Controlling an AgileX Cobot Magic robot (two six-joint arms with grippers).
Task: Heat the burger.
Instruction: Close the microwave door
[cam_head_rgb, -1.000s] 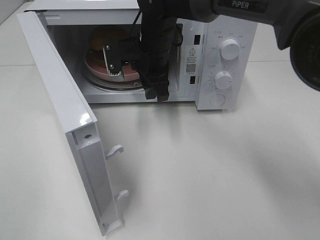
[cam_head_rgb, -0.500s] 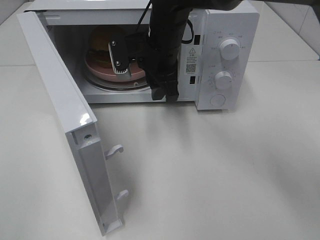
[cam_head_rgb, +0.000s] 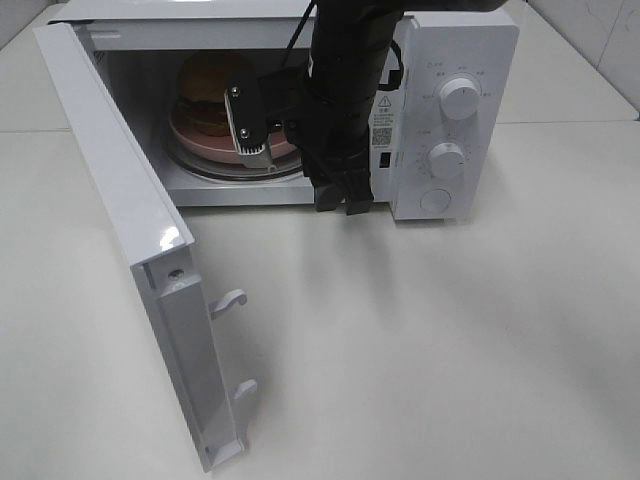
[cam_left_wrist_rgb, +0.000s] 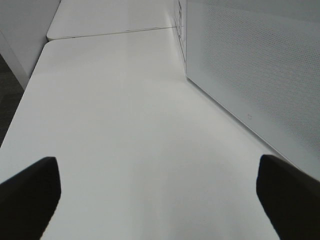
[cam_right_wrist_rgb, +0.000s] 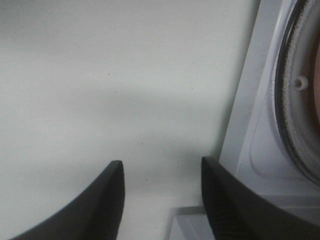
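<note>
The burger (cam_head_rgb: 205, 85), with its tan-orange bun, sits on a salmon-pink dish (cam_head_rgb: 192, 137) on the glass turntable (cam_head_rgb: 215, 165) inside the open white microwave (cam_head_rgb: 490, 60). My right gripper (cam_head_rgb: 343, 200) hangs fingers-down just in front of the oven's opening, to the right of the burger and apart from it. In the right wrist view the right gripper (cam_right_wrist_rgb: 160, 170) is open with only bare table between its fingers, and the turntable (cam_right_wrist_rgb: 295, 125) rim shows beside it. My left gripper (cam_left_wrist_rgb: 157, 165) is open over bare table beside the microwave's perforated wall (cam_left_wrist_rgb: 250, 65).
The microwave door (cam_head_rgb: 130, 220) swings far out to the front left, with two latch hooks (cam_head_rgb: 230, 300) sticking out. Two white knobs (cam_head_rgb: 459, 97) sit on the control panel at the right. White table (cam_head_rgb: 450, 340) stretches in front.
My right arm has shifted right and down toward the front of the oven, so more of the burger and dish shows. The left gripper's state is unchanged.
</note>
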